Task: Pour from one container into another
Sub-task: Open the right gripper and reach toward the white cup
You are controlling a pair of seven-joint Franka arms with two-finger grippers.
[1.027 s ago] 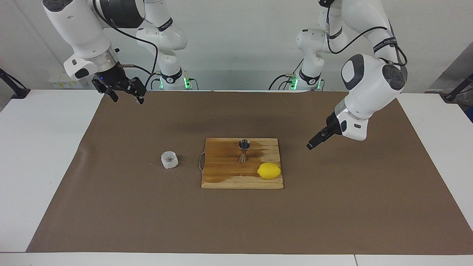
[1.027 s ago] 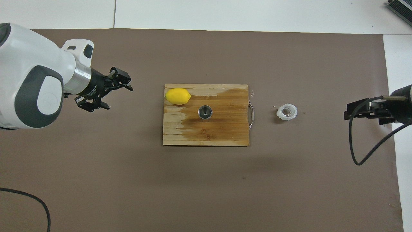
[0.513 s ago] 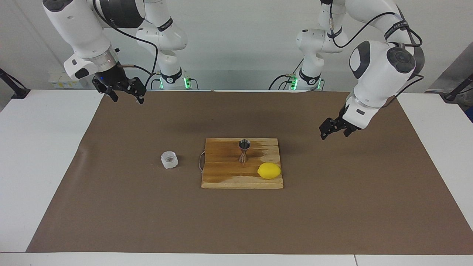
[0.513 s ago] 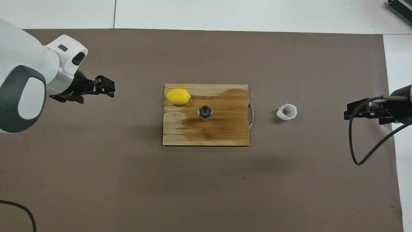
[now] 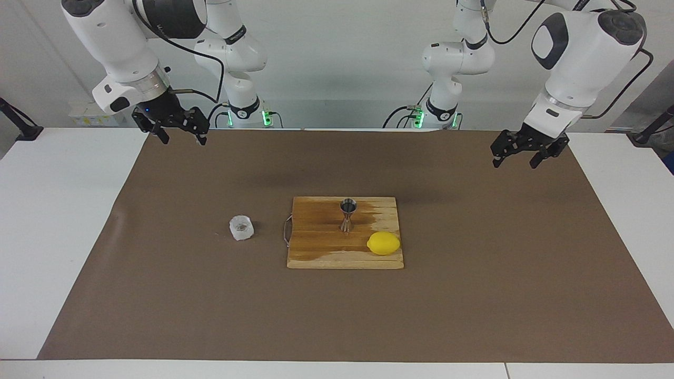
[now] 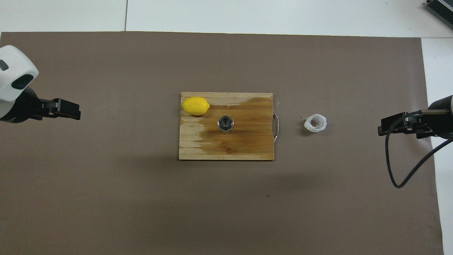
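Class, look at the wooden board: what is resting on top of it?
On the board stand an upright jigger and a lemon. What the jigger holds cannot be seen.

Robot lab: two white arms (image 5: 126, 47) bolted by a white table (image 5: 47, 210) under brown paper (image 5: 474, 289), bare grey walls.

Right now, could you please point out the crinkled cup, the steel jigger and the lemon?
crinkled cup (image 5: 241, 228), facing view, on its wall.
steel jigger (image 5: 347, 215), facing view, near its narrow waist.
lemon (image 6: 195, 106), overhead view, middle of its skin.
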